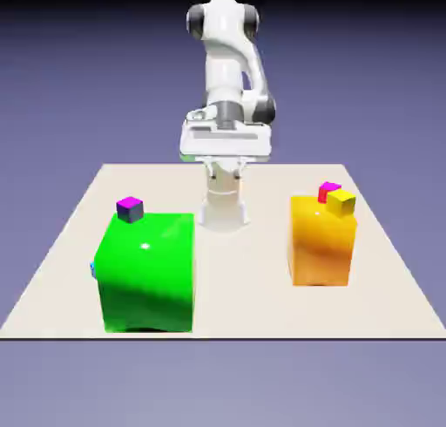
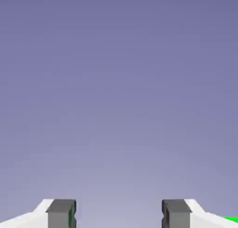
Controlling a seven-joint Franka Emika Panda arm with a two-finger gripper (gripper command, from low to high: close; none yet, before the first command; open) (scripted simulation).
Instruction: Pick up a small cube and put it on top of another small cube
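Grey finger tips stand wide apart with nothing between them: the gripper is released and empty, and the hand view shows only backdrop plus a sliver of green at its lower right. In the exterior view the hand hangs high by the table's far edge. The purple small cube sits on the far left corner of the big green block; a yellow small cube and a magenta one sit on the orange block. My judgement: tilt the hand down, centre over one cube, descend straight. The beige table lies under a plain blue-violet backdrop
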